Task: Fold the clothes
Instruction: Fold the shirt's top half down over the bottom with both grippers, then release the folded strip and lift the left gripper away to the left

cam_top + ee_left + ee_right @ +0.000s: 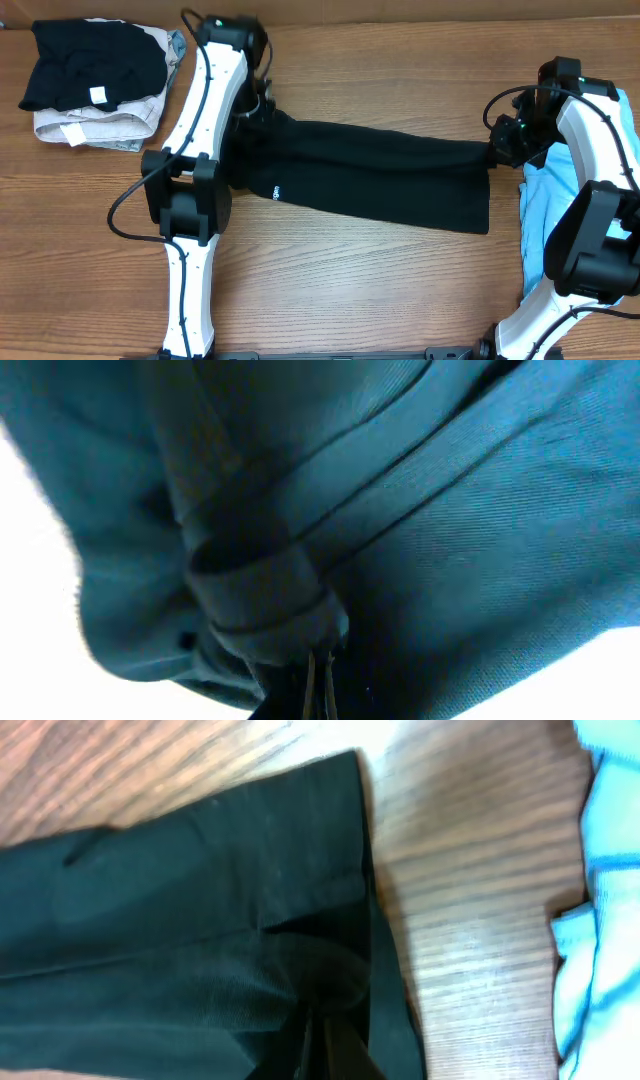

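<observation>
A pair of black trousers [370,172] lies stretched across the middle of the table, folded lengthwise. My left gripper [255,108] is shut on its left end, where the waistband with a belt loop [265,595] fills the left wrist view. My right gripper [497,150] is shut on the right end, the leg hems [300,950], pinched between the fingers [322,1038] just above the wood. The cloth [480,540] hides the left fingertips almost fully.
A stack of folded clothes [95,80], black on beige, sits at the far left corner. A light blue garment [545,215] lies at the right edge under my right arm; it also shows in the right wrist view [610,920]. Bare wood [350,290] lies in front.
</observation>
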